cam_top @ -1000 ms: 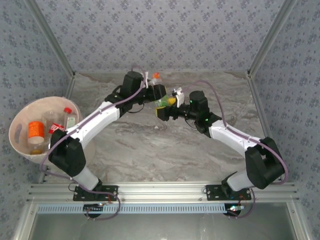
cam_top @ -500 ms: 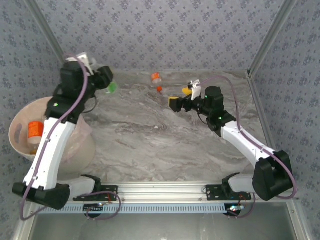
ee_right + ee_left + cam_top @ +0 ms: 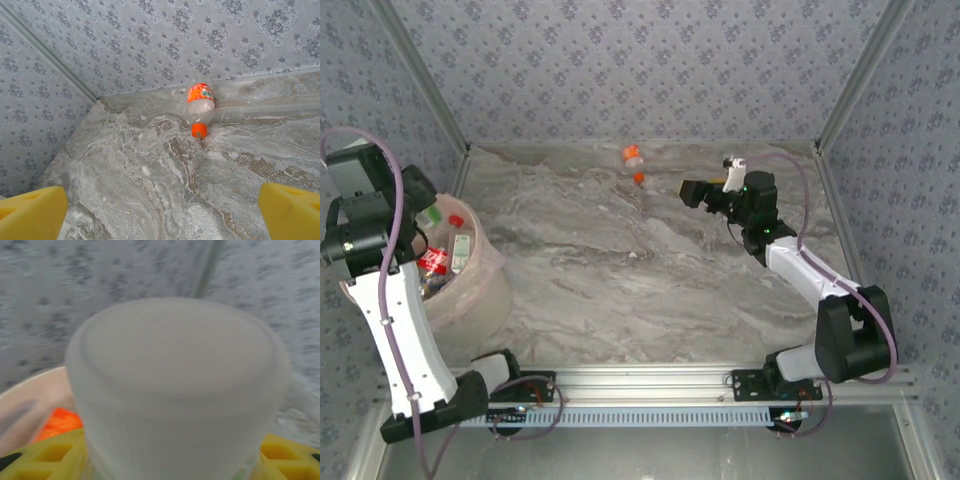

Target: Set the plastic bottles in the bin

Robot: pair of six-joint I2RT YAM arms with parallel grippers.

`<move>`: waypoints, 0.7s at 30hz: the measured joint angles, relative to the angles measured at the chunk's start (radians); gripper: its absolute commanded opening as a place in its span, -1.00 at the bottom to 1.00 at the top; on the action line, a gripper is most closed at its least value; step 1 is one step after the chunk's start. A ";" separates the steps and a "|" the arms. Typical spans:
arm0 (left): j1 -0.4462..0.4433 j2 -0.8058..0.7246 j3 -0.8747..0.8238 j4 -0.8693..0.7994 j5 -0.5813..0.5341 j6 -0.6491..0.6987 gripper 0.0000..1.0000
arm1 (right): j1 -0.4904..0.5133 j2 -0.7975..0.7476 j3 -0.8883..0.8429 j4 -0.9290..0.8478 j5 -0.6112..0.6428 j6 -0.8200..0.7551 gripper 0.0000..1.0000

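left gripper (image 3: 172,462) clamped on 1 clear bottle (image 3: 175,390), bin (image 3: 480,290) just below its fingers. right gripper (image 3: 162,207) wide open, holding nothing; 1 orange-capped bottle (image 3: 200,107) lies ahead, well beyond fingertips.

We read this as a robotics lab test cell, not a home or a shop. Two white-and-black robot arms, the left arm (image 3: 405,340) and the right arm (image 3: 805,275), are bolted at their bases to an aluminium rail (image 3: 650,378), with purple cables (image 3: 390,260) looped along them. Around the arms stands a booth: slotted aluminium posts (image 3: 417,70) hold flat wall panels (image 3: 640,70) printed with a grey-blue floral wallpaper pattern. Under the arms lies a tabletop (image 3: 620,280) with a grey marble print. Ahead of the right gripper (image 3: 162,200), that printed wall meets the marbled top in a plain seam, and a metal post runs up the corner to its left.
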 measured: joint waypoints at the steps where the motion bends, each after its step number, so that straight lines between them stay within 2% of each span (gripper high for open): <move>1: 0.004 0.010 0.002 -0.022 -0.038 0.025 0.06 | -0.006 0.009 0.008 0.000 -0.008 0.011 1.00; 7: 0.013 0.074 -0.013 -0.084 -0.253 0.199 0.07 | -0.027 0.036 0.053 0.000 -0.047 0.059 1.00; 14: 0.065 0.101 -0.106 -0.087 -0.324 0.396 0.11 | -0.029 0.036 0.067 0.000 -0.056 0.090 1.00; 18: 0.069 0.101 -0.150 -0.084 -0.320 0.480 0.26 | -0.029 0.036 0.068 0.000 -0.056 0.100 1.00; 21: 0.069 0.111 -0.169 -0.088 -0.322 0.521 0.67 | -0.029 0.037 0.068 0.000 -0.056 0.106 1.00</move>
